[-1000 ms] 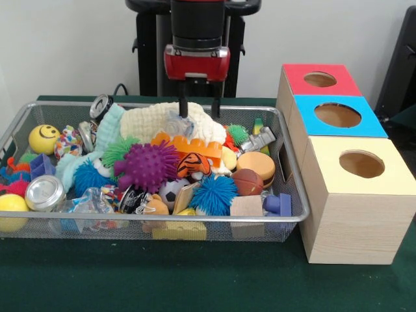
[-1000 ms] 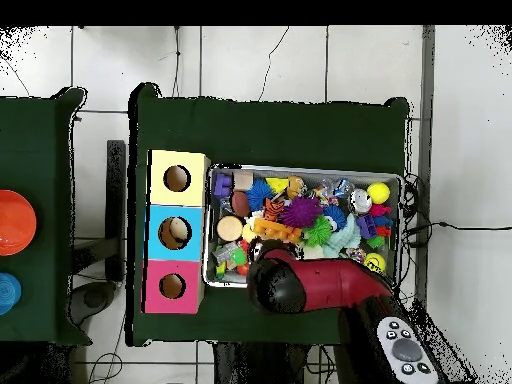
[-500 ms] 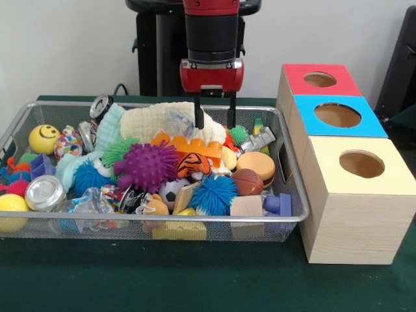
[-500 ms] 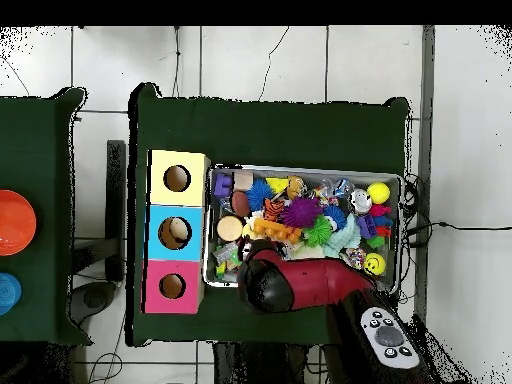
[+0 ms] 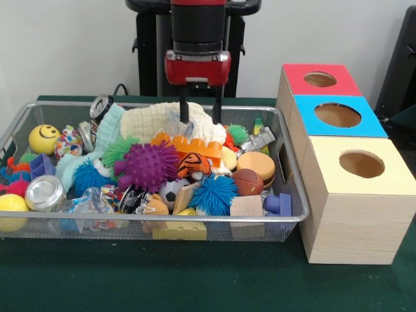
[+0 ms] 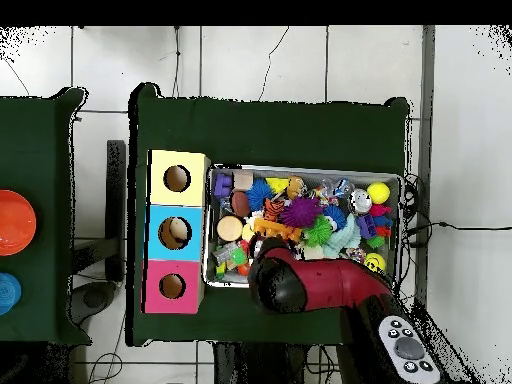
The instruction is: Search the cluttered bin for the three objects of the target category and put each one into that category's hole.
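Shifted back toward the left of the front view since half a second ago, the tool [image 5: 197,112] now hangs again over the cream knitted cloth [image 5: 170,123] at the bin's far side, its two dark fingers [image 5: 184,110] spread apart and dipping to the cloth with nothing between them

Nearest the camera, on the green surface [image 5: 195,279], the wire mesh bin [image 5: 156,229] holds its clutter. Along the near wall lie a yellow ball [image 5: 11,211], a silver can [image 5: 44,192], crinkled clear wrapping [image 5: 94,200], a yellow block [image 5: 178,230], a tan wooden cube [image 5: 246,207] and a purple block [image 5: 279,204]. Behind these sit a blue spiky ball [image 5: 213,194], a small brown ball [image 5: 247,182], a purple spiky ball [image 5: 147,166], a tiger toy [image 5: 194,165] and a toy burger [image 5: 256,163]. Further back lie an orange toothed brick [image 5: 190,145] just beside the cloth, and a yellow smiley ball [image 5: 43,138] near the left wall.

Right of the bin stand three boxes in a row, each with a round hole: the yellow-topped box [image 5: 357,195] nearest, then the blue-topped box [image 5: 338,117], then the red-topped box [image 5: 318,79]
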Motion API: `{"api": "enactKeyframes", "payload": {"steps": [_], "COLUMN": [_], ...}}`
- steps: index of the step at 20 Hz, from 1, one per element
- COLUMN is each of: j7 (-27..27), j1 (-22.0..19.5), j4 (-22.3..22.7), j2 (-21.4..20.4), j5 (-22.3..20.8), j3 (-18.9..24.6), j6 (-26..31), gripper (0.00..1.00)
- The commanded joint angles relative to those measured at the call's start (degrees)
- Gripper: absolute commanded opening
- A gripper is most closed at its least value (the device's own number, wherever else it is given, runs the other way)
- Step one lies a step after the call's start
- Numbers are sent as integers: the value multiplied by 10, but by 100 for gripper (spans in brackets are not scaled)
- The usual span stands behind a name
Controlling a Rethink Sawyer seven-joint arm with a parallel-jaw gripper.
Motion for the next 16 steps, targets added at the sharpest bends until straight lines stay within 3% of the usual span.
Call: {"api": "enactKeyframes", "payload": {"steps": [1,6,16], "j7": [-129,-184,-186], "j1": [-28,-44,-84], "j4": [-4,0,49], "j2": [-60,-70,-42], "j5": [-18,-29,-72], "j3": [79,117,174], "j6": [166,242,244], "gripper": [100,100,100]}}
